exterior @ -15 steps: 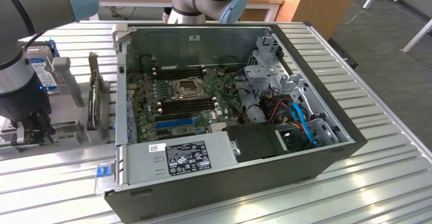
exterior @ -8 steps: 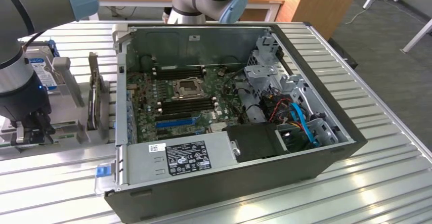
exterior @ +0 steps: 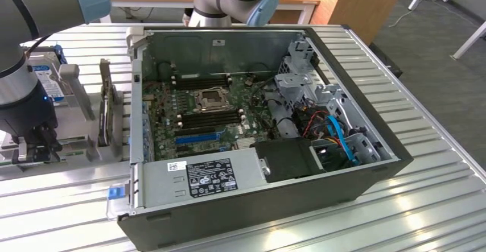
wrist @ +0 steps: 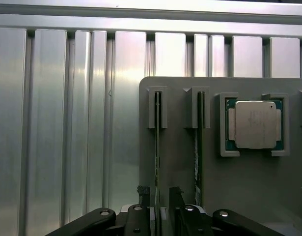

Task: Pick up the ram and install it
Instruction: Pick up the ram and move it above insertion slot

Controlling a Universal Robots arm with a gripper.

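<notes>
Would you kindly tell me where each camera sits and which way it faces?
Exterior view: off the arm, raised, looking down at the open computer case on the ribbed table; arm and tool show at the exterior view's left.
Wrist view: on the wrist, looking down past the open tool at a grey holder with the ram on edge between its fingers.
Shared: the tool, holder and ribbed table.
</notes>
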